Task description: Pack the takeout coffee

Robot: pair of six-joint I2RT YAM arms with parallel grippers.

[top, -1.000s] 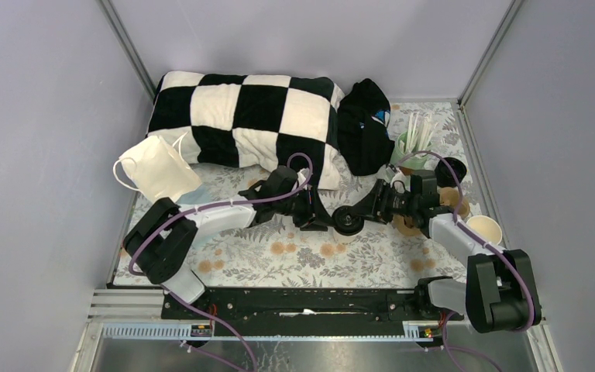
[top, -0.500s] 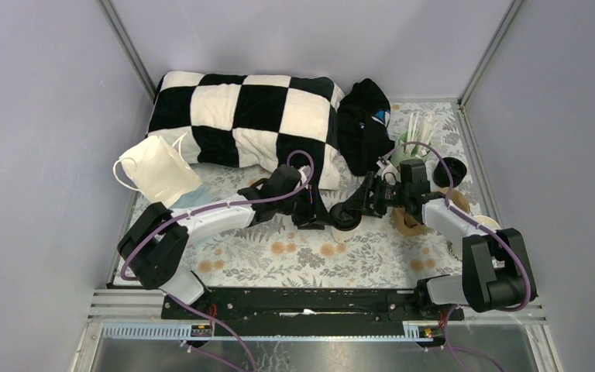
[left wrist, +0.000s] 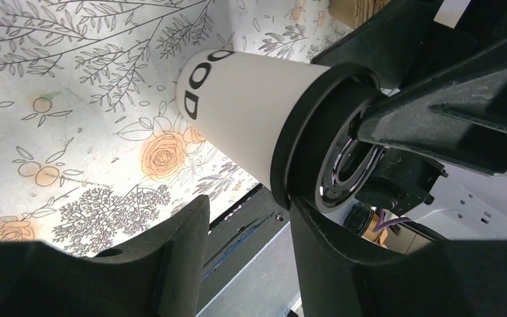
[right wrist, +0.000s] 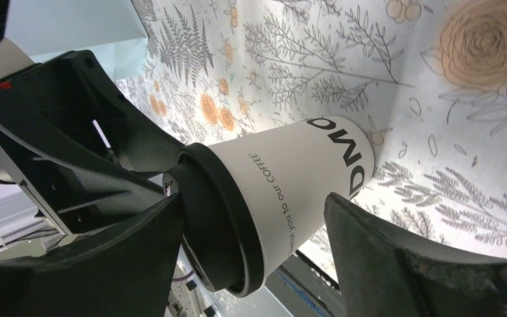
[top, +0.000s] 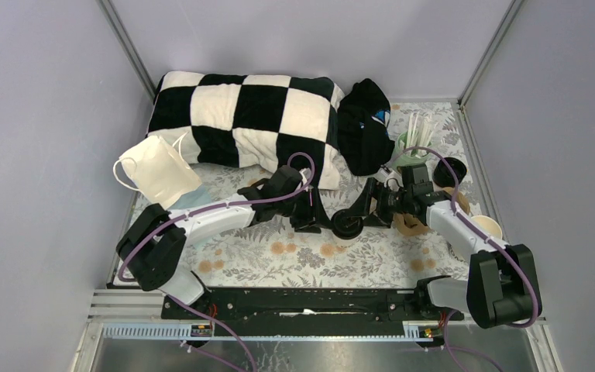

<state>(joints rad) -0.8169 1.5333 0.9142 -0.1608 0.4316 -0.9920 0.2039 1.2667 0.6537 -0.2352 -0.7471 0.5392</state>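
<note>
Lidded coffee cup (right wrist: 290,178) upright on bench (top: 294,263); right claw (right wrist: 254,205) apart, straddling it; left claw (left wrist: 247,205) apart beside lid.

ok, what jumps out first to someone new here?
The big black-and-white checkered pillow lying across the back. Then mid-scene, the left tool and right tool flank a white cup with a black lid on the floral cloth.

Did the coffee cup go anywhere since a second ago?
No. In the top view the coffee cup sits where it was, just in front of the checkered pillow and its right-hand corner.
</note>
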